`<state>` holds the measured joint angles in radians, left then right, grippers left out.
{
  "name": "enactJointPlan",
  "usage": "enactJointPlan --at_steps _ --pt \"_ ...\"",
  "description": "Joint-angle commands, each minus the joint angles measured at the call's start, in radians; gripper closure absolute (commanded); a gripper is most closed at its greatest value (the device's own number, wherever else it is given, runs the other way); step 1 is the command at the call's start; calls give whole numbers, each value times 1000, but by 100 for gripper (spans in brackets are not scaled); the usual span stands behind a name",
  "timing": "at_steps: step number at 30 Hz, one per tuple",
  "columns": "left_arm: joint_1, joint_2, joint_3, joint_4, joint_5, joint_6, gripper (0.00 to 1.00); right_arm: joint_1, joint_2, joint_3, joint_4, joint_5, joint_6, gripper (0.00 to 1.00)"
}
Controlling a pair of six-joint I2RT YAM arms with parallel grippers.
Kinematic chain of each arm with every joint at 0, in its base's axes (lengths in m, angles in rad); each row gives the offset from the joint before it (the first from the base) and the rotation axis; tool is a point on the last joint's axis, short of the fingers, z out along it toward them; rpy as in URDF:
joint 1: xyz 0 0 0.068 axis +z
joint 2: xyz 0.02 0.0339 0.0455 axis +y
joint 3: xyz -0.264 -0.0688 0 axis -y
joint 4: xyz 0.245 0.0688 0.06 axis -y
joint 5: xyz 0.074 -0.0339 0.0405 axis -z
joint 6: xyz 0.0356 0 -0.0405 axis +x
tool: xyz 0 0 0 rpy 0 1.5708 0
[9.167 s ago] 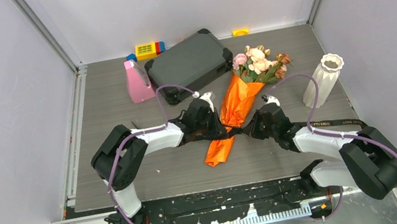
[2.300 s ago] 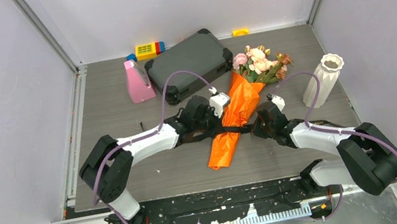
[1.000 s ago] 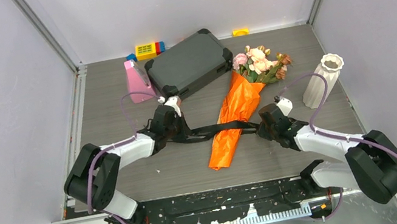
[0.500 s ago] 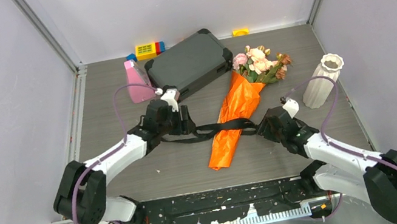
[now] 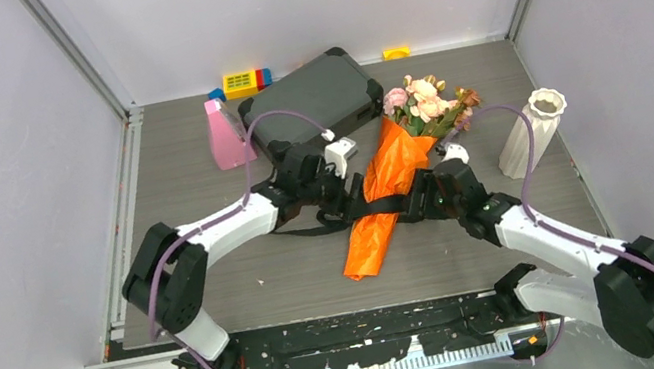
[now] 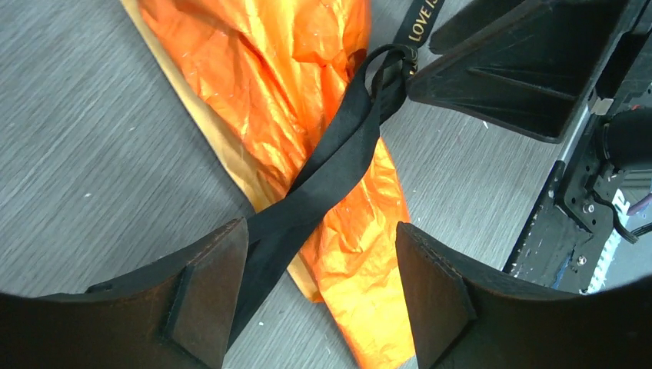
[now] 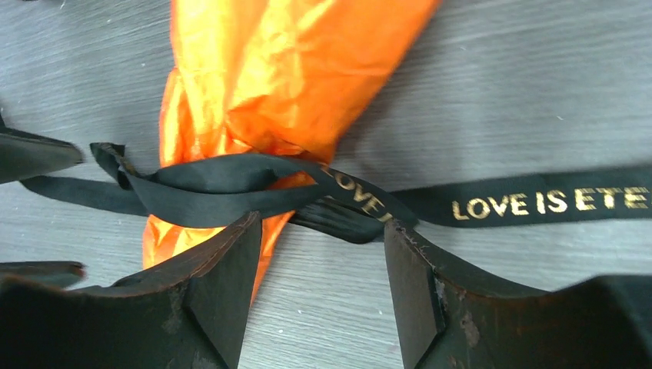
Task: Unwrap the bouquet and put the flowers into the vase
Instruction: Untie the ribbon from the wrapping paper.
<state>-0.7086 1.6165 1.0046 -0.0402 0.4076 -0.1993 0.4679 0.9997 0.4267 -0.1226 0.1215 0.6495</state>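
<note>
The bouquet lies on the table, a crinkled orange paper cone with the flowers, pink and peach roses, at its far end. A black ribbon with gold lettering still crosses the cone's narrow part in a loose loop. My left gripper hangs open just left of the cone, with the orange paper and the ribbon below its gap. Opposite it, my right gripper is open on the cone's right, over the ribbon and the edge of the paper. The white vase stands upright at the right.
A black case lies at the back, close behind the left arm. A pink wedge-shaped object stands to its left. Coloured blocks and a yellow block sit along the back wall. One ribbon tail trails right.
Both grippers have opened and let go of the ribbon ends they had pulled apart. Both arms have moved back in to the orange cone, and the ribbon has gone slack.
</note>
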Motion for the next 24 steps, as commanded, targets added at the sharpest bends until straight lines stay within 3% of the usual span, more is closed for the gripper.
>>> enactJointPlan --at_steps 1,11,24 --pt "-7 50 78 31 73 57 27 -18 71 88 75 -137 -107 35" --pt "-8 151 126 27 96 87 28 -85 185 153 67 -210 -154 43" --pt "-8 181 133 19 65 85 57 -92 211 151 78 -156 -163 52"
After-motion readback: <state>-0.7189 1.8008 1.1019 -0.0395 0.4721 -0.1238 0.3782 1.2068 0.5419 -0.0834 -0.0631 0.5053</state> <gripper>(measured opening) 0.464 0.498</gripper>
